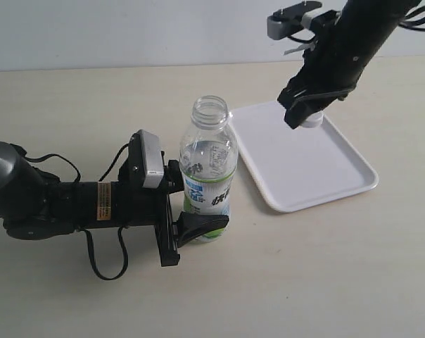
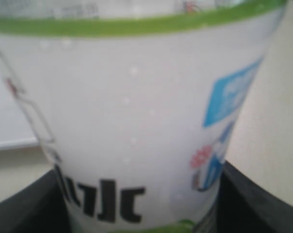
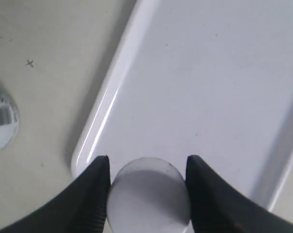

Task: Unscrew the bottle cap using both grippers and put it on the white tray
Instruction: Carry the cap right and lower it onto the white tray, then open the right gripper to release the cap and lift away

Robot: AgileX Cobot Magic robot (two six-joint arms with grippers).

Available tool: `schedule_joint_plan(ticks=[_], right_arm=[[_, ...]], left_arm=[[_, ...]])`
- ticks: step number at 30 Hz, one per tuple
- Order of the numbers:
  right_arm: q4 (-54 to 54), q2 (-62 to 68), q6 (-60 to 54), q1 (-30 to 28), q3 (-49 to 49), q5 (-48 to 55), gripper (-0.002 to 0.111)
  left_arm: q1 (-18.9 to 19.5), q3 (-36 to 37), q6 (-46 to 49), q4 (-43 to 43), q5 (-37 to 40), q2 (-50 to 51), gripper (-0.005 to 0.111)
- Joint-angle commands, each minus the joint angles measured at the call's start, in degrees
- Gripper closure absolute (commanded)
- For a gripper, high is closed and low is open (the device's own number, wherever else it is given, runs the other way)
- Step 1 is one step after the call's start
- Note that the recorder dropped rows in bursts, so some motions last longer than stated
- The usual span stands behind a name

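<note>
Over the white tray [image 1: 318,169], our right gripper [image 3: 148,163] clamps the bottle cap [image 3: 149,199], tray straight beneath.

Uncapped bottle [image 1: 210,169] stands upright in left hand [image 1: 191,202]; right hand [image 3: 147,167] holds white cap [image 3: 149,196] over tray [image 1: 325,176]

this looks like a robot lab or test bench, not a home. a black left arm [image 1: 58,201] and right arm [image 1: 360,42] work over a plain beige table [image 1: 325,282] before a blank white wall [image 1: 128,28]. the left arm carries a grey camera block [image 1: 148,158], loose cables [image 1: 103,264] and an orange sticker [image 1: 104,201].
</note>
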Motion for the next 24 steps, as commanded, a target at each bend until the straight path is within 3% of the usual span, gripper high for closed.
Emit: schedule_joint_plan(ticks=[1, 24], right_arm=[[1.06, 6.35, -0.16, -0.26, 0.3, -4.26, 0.108], [0.06, 16.83, 0.03, -0.26, 0.3, -16.98, 0.108]], left_arm=[[-0.36, -0.23, 0.2, -0.48, -0.92, -0.48, 0.106], [-0.36, -0.23, 0.1, -0.1, -0.88, -0.48, 0.106]])
